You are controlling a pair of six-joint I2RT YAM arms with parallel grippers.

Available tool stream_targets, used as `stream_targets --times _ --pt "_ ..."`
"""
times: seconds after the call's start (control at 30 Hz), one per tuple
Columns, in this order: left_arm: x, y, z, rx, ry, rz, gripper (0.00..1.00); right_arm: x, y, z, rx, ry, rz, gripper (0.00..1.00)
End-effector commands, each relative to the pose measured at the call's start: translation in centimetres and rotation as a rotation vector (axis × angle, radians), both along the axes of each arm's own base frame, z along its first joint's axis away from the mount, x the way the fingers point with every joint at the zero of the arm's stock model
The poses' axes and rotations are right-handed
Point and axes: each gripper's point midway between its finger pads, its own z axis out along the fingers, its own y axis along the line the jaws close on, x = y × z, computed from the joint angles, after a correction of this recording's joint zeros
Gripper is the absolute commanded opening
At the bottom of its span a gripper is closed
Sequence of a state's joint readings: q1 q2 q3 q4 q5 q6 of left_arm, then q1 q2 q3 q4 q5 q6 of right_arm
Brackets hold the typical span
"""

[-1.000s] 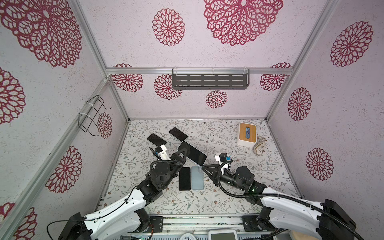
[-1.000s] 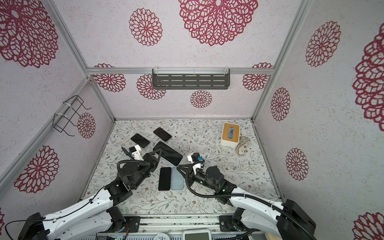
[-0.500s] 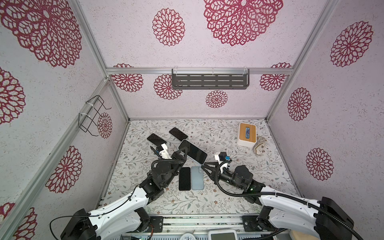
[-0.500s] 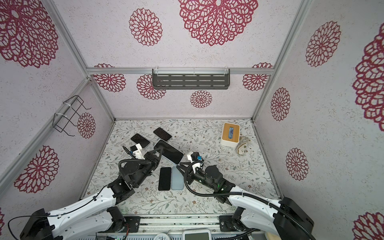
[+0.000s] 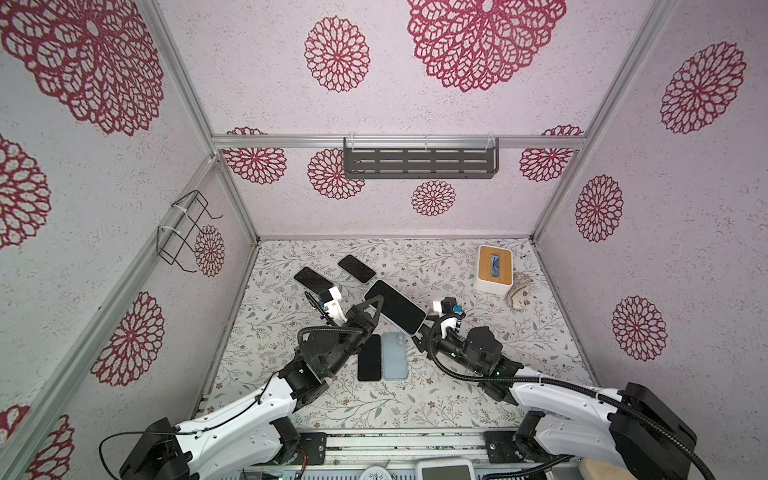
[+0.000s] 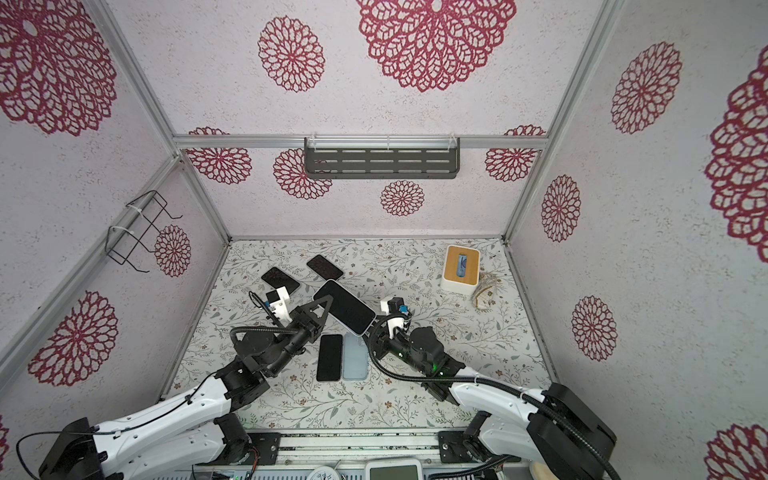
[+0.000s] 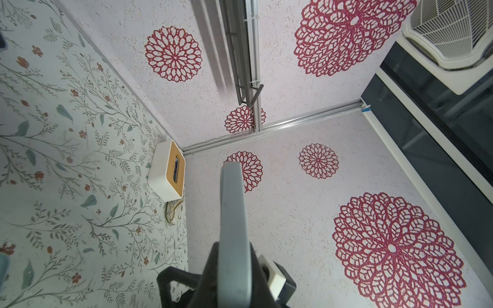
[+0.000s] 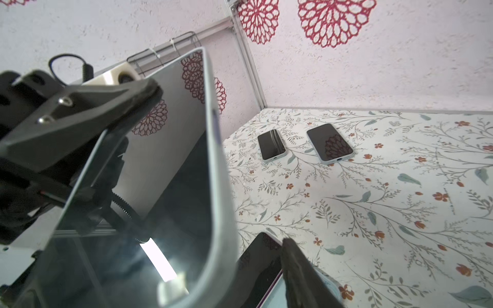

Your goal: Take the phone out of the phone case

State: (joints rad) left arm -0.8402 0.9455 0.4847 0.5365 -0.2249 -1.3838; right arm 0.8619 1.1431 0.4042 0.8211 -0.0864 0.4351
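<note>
A dark-screened phone in its pale blue phone case hangs tilted above the table's middle. My left gripper is shut on its far-left end, one finger on the screen and one behind the case. At the phone's near-right end is my right gripper, open. In the right wrist view one of its fingers stands clear of the case's edge, and the other finger is hidden behind the phone.
Under the held phone a bare black phone lies beside an empty pale blue case. Two more cased phones lie at the back left. A tissue box stands back right beside a crumpled item.
My right gripper's jaws have spread apart and come off the phone's near end. The left gripper still holds the phone in almost the same spot.
</note>
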Motion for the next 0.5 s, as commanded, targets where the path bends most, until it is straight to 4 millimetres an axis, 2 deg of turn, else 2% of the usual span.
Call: stream_targets --times 0.0,0.27,0.47 --pt "-0.8 0.6 1.7 -0.059 -0.060 -0.007 0.00 -0.9 -0.5 3.4 0.145 -0.060 0.029 0.61" --pt "-0.9 1.3 2.2 -0.082 -0.079 0.009 0.00 -4.6 -0.4 4.3 0.247 -0.082 0.211 0.86" --pt "-0.9 1.4 2.1 -0.088 -0.079 0.013 0.00 -6.1 0.0 5.1 0.288 -0.101 0.297 0.88"
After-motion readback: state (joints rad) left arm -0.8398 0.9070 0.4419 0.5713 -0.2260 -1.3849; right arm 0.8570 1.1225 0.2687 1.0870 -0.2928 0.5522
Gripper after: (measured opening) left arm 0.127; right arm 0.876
